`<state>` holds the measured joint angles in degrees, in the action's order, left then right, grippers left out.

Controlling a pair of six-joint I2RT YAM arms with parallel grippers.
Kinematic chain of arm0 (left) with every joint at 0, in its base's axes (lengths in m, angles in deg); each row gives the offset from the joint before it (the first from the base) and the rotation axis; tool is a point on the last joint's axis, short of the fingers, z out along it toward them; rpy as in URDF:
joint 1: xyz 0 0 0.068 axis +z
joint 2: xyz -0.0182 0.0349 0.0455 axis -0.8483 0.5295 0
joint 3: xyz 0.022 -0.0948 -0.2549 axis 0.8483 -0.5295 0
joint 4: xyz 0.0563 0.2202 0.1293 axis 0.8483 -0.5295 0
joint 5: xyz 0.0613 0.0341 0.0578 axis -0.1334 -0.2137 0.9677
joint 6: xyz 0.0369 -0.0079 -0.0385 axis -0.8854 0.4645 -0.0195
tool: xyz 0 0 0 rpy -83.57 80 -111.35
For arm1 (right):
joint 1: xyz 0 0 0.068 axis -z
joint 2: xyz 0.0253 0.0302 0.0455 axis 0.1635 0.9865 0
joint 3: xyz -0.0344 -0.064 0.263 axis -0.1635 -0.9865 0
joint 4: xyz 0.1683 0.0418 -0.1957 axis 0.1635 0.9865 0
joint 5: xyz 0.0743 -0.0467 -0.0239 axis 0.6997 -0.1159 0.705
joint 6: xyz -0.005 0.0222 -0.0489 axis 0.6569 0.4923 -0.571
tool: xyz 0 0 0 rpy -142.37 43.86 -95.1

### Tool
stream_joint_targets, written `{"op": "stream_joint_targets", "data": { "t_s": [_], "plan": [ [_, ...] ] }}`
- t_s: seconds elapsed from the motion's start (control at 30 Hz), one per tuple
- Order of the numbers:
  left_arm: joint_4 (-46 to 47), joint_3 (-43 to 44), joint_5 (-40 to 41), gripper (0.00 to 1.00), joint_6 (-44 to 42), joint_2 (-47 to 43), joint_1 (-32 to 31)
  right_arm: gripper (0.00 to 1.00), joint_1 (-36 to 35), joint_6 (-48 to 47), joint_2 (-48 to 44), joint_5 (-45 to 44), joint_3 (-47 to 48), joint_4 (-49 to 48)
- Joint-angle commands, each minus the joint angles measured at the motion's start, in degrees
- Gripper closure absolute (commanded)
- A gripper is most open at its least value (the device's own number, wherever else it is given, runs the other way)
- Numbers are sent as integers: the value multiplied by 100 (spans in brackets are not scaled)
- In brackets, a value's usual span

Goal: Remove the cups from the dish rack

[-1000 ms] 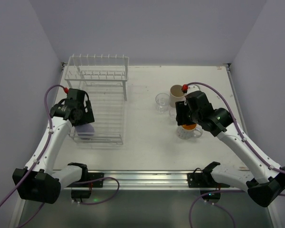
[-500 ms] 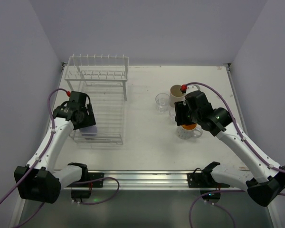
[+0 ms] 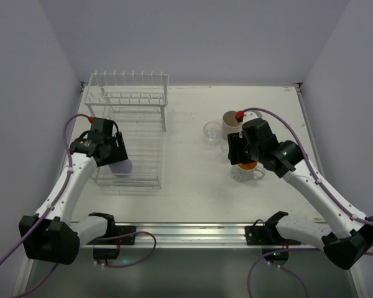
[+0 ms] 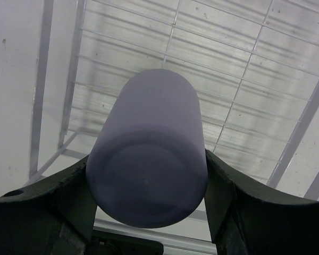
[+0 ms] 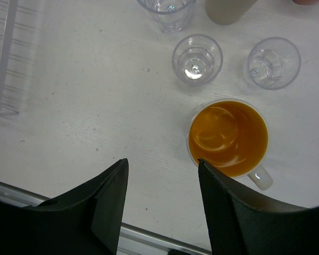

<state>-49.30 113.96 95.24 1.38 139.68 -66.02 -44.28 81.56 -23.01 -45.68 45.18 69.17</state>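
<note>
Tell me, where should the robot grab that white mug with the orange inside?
Probably by its wall, coming straight down from above. The mug stands upright with its mouth open, so one finger of the open right tool could drop inside and the other outside. Choose a stretch of rim away from the handle, which juts out sideways.

1. Left pincer [image 3: 116, 159] has the lavender cup [image 3: 121, 166] gripped, over the near end of the rack [image 3: 134, 98].
2. Right pincer [image 3: 235, 151] hangs over the orange-lined mug [image 3: 248, 172] on the table [image 3: 186, 186].
3. Tan tumbler [image 3: 230, 120] and a clear glass [image 3: 212, 133] sit just behind it.
</note>
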Motion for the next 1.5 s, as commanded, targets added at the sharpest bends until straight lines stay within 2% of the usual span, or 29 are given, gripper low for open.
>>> {"op": "stream_joint_targets", "data": {
  "t_s": [0.0,0.1,0.13,0.2,0.23,0.43,0.87,1.3,1.47],
  "plan": [
    [211,-22,-124,58,-117,35,25,42,-20,-108,34,78,47,-93],
    [202,4,-97,45,-178,167,25,42,-20,-108,25,78,82,-93],
    [194,13,-45,35,-179,193,25,42,-20,-108,34,86,82,-93],
    [211,22,-1,30,-179,255,25,42,-28,-117,34,95,73,-128],
    [211,48,34,24,-187,273,25,42,-20,-117,43,104,64,-129],
    [264,145,53,14,-214,369,25,42,-20,-134,87,156,20,-173],
    [114,681,202,12,-249,352,25,42,-20,-161,122,192,-32,-225],
    [9,699,237,12,-302,299,25,42,-20,-161,69,244,-32,-216],
    [26,707,228,17,-337,317,25,42,-28,-161,113,262,-15,-199]
  ]
}}
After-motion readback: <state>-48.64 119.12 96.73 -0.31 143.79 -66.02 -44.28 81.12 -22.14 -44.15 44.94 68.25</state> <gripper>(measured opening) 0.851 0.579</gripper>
